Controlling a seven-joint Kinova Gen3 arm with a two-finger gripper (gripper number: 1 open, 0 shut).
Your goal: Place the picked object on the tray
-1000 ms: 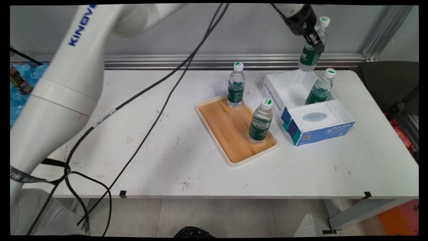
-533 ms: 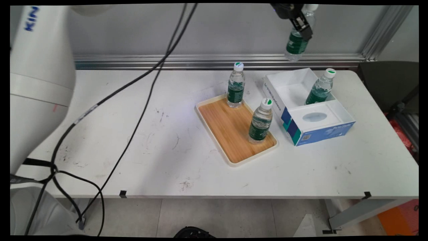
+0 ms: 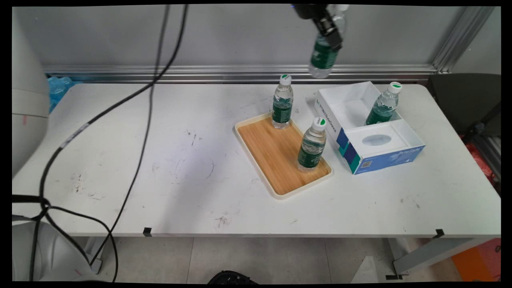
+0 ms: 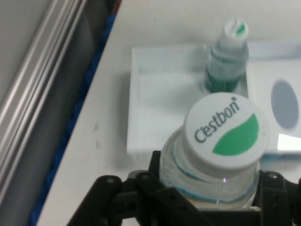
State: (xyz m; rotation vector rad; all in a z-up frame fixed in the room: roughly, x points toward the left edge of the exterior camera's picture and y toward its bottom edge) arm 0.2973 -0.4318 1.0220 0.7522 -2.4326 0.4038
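Black pincer (image 3: 329, 32) grips bottle (image 3: 323, 58); "C'estbon" cap (image 4: 227, 130) prob. hand-view only.

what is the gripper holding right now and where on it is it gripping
The gripper holds a water bottle in the air, fingers clamped on the middle of its body, at the top of the label.

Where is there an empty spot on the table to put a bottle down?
The table's whole left half is bare. The tray's middle is free between its two bottles. The box side is crowded.
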